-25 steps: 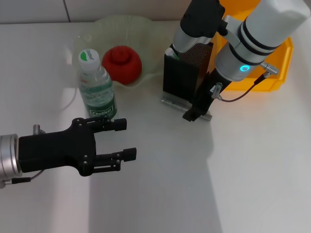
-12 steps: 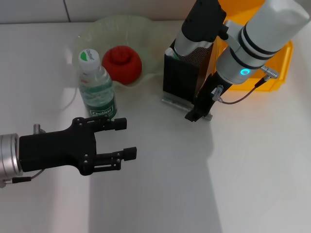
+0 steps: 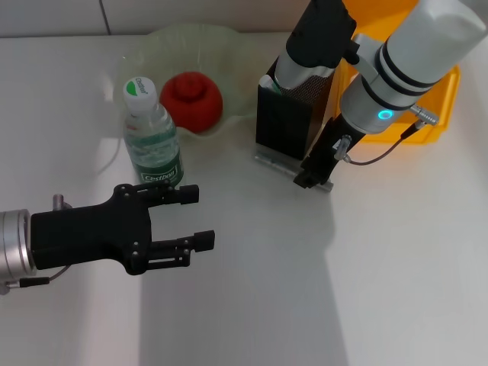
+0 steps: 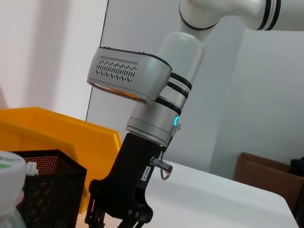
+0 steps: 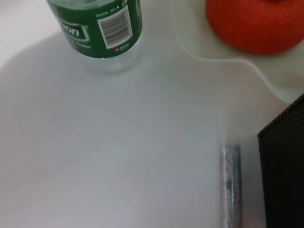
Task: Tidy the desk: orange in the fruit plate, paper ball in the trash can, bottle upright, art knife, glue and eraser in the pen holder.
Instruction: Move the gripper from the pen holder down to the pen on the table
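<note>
While the bottle point(image 3: 152, 137) stands, left pincer point(image 3: 192, 219) hovers nearby.

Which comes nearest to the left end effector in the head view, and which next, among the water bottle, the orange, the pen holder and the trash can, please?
From the left end effector, which is open:
1. Water bottle, upright just beyond it.
2. Orange, in the fruit plate behind the bottle.
3. Pen holder, toward the robot's right.
4. Trash can, farthest right.
</note>
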